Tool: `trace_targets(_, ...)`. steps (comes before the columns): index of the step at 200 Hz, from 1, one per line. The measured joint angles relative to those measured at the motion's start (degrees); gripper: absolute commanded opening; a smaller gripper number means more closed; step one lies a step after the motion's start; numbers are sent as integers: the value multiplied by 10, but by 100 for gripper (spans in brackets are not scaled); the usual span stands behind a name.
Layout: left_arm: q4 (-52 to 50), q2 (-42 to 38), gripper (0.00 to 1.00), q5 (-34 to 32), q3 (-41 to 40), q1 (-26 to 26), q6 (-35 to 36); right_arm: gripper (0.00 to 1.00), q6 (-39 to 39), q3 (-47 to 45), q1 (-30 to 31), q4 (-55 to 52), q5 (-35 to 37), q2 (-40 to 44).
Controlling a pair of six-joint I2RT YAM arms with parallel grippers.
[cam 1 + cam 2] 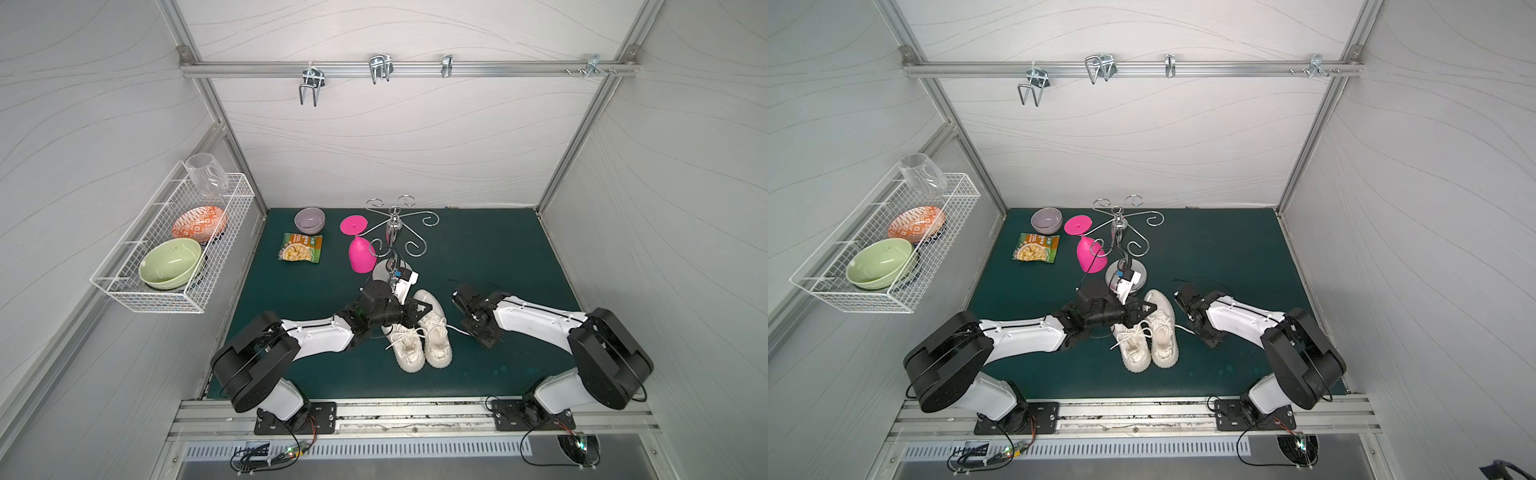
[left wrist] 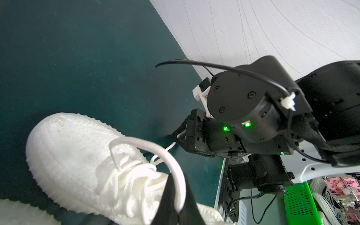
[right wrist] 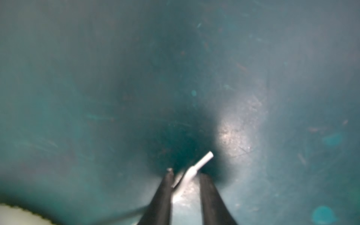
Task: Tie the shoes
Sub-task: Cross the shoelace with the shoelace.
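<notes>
So far, I think, neither of the shoes [image 1: 409, 353] carries a finished bow. The pair lies side by side on the green mat [image 1: 519, 257], just in front of the base of the metal stand [image 1: 392, 228]. The left gripper [image 2: 176, 189] is closed on a loop of lace [image 2: 153, 143], raised over the shoe on the right arm's side [image 1: 438, 349]. Beside this shoe the right gripper [image 3: 185, 173] is down at the mat. Its jaws are narrowly apart with the lace end [image 3: 204, 159] between them, not pinched as far as I see. The other shoe's laces [image 1: 409, 332] lie loose. Wrapping, pulling tight and the whole second shoe are left.
</notes>
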State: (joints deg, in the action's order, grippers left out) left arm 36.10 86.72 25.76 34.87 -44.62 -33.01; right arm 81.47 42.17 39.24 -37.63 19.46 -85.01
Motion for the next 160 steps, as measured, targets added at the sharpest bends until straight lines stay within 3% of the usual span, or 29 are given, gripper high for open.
trace_targets(30,-8,-1,0,15,0,1,11,0,-15,-1,0,7,21,13)
trace_targets(51,-14,-1,0,33,0,5,17,0,-51,7,0,-5,62,68)
trace_targets(87,-33,-1,0,59,10,12,33,0,-204,63,-1,24,108,201)
trace_targets(121,-50,0,0,89,33,23,59,0,-420,108,-3,102,32,258)
trace_targets(160,-76,17,0,137,73,30,100,0,-572,199,-3,120,-82,226)
